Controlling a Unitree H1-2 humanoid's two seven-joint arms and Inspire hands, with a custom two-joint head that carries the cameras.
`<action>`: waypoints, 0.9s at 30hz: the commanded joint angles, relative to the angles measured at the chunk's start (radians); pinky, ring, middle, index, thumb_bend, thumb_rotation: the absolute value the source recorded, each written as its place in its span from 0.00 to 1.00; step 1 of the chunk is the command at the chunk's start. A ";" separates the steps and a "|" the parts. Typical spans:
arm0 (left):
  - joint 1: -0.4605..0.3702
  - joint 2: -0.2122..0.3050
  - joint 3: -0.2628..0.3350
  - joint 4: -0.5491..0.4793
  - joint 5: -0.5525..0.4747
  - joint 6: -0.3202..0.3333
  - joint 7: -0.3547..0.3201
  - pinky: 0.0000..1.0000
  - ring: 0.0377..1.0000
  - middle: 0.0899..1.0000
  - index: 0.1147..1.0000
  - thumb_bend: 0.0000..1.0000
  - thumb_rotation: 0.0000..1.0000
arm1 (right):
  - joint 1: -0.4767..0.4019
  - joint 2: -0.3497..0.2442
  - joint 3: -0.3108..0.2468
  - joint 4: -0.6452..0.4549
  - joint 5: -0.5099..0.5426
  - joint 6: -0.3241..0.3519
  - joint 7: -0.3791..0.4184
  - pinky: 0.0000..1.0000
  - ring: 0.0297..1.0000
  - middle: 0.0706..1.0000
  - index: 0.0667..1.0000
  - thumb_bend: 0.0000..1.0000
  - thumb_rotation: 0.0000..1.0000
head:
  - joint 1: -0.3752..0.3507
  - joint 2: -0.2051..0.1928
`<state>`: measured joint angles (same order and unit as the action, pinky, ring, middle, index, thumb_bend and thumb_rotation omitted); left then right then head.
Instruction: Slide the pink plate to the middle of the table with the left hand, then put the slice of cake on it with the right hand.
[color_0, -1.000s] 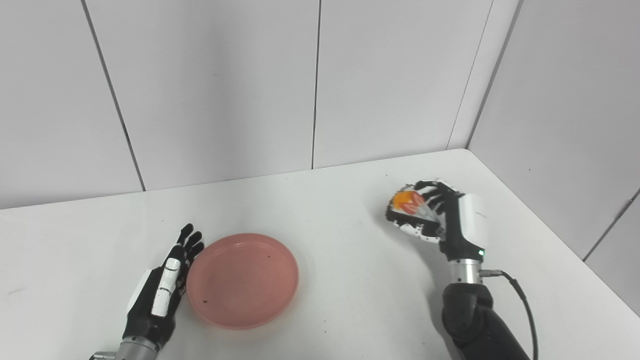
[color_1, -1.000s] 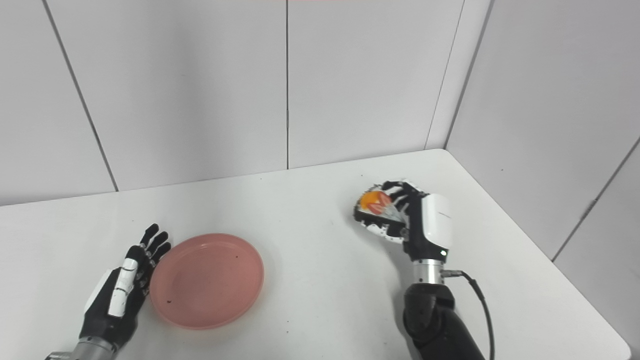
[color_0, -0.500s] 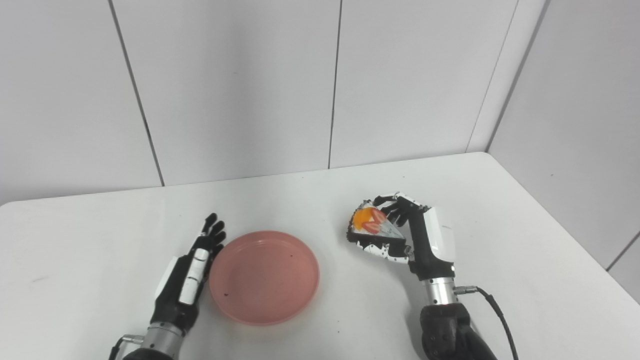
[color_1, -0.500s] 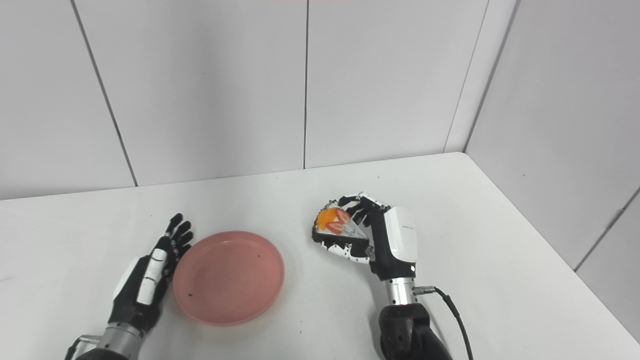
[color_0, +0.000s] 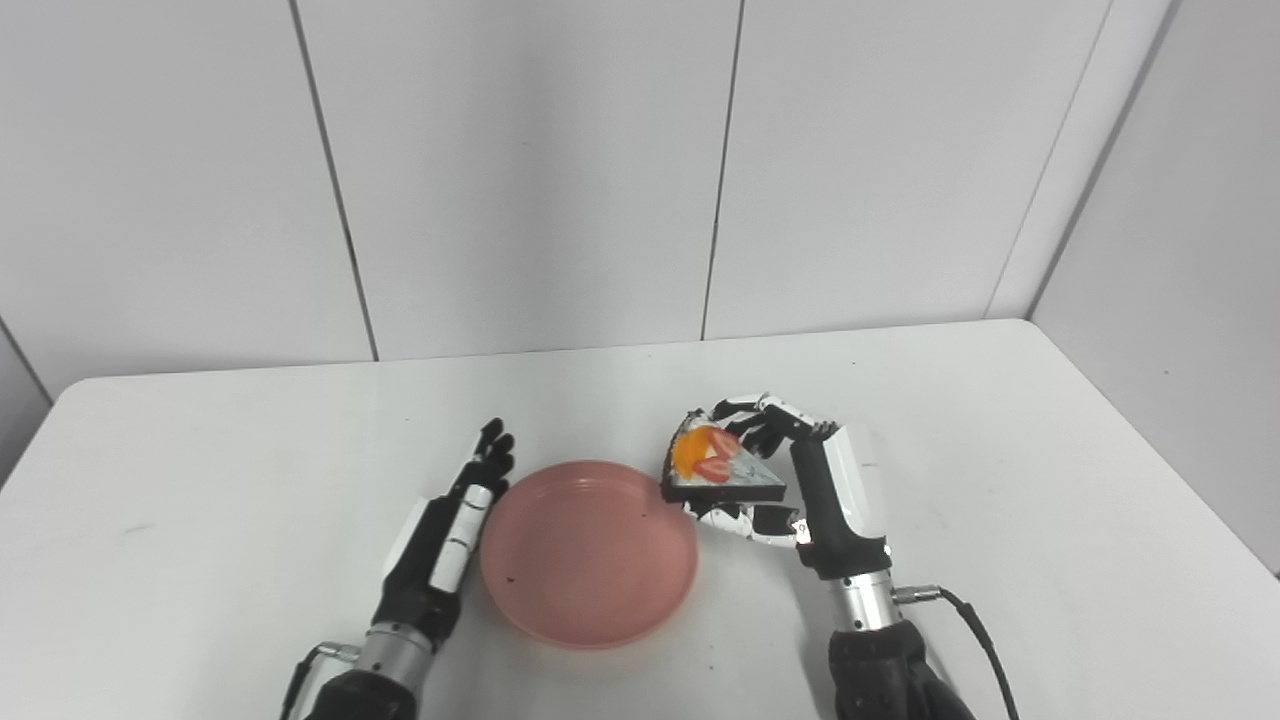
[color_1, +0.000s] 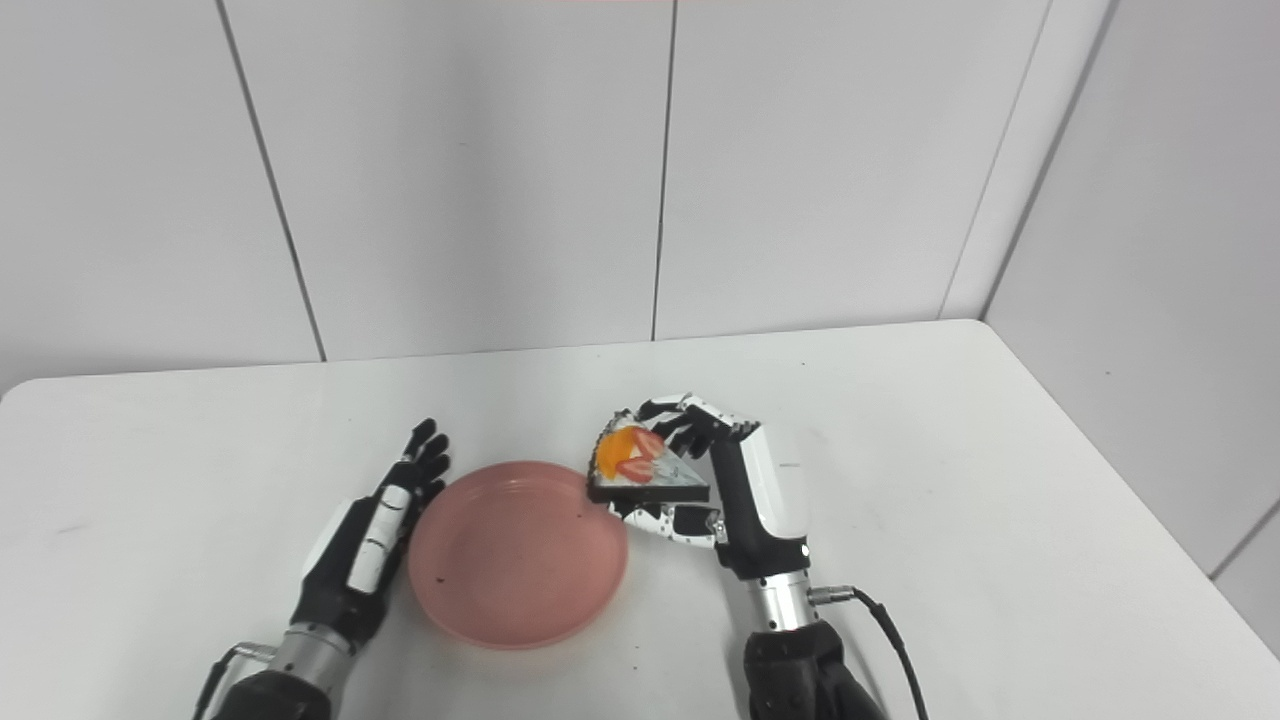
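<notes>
While right hand (color_0: 800, 480) grips cake slice (color_0: 722, 468), left hand (color_0: 445, 525) flat, fingers apart, touching pink plate (color_0: 590, 560).

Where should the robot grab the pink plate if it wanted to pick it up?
Probably the raised rim of the round pink plate on its near-left side, beside the open left hand. The plate lies flat, and the right hand holding the cake slice crowds its far-right edge.
</notes>
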<state>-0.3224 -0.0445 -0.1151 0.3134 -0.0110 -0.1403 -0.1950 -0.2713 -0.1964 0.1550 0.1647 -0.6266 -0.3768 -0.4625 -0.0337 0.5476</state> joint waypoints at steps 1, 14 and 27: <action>0.037 -0.016 -0.014 0.019 0.015 -0.006 0.015 1.00 0.99 0.99 1.00 0.70 1.00 | -0.021 0.030 0.013 -0.027 0.004 -0.006 0.022 0.35 0.37 0.44 0.52 0.51 0.00 | 0.020 0.006; 0.035 -0.035 -0.026 0.016 0.034 -0.001 0.043 0.95 0.97 0.98 0.99 0.72 1.00 | -0.029 0.047 0.063 -0.008 0.056 0.034 0.222 0.35 0.37 0.43 0.53 0.51 0.00 | 0.075 0.025; 0.040 -0.030 -0.026 -0.001 0.028 0.012 0.033 0.96 0.98 0.99 0.99 0.72 1.00 | -0.029 0.011 0.061 -0.054 0.016 0.110 0.320 0.36 0.38 0.43 0.53 0.51 0.00 | 0.071 0.041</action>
<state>-0.3137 -0.0664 -0.1352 0.2993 0.0267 -0.1288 -0.1612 -0.2797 -0.1809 0.2247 0.1524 -0.6075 -0.2690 -0.1395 0.0368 0.5875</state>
